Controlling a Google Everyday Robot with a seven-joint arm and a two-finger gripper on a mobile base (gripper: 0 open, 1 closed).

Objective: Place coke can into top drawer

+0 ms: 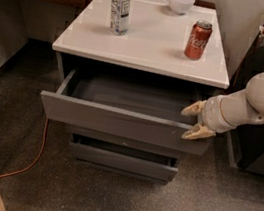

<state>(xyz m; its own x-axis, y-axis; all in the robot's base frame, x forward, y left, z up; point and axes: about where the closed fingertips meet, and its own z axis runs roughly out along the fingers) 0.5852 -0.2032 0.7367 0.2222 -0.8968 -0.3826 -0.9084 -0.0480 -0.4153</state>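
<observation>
Tool [195, 121], spread open and empty, sits at the drawer's [118, 123] right front; drawer stands open for the can [198, 40], upright on desk [148, 44].

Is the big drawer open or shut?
Open. The top drawer sticks out from under the white top, its grey inside showing. The gripper is at its right end.

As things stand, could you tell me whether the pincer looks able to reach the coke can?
Probably yes: the pincer, open at the right end of the top drawer, sits below the coke can, which stands unobstructed near the cabinet top edge.
</observation>
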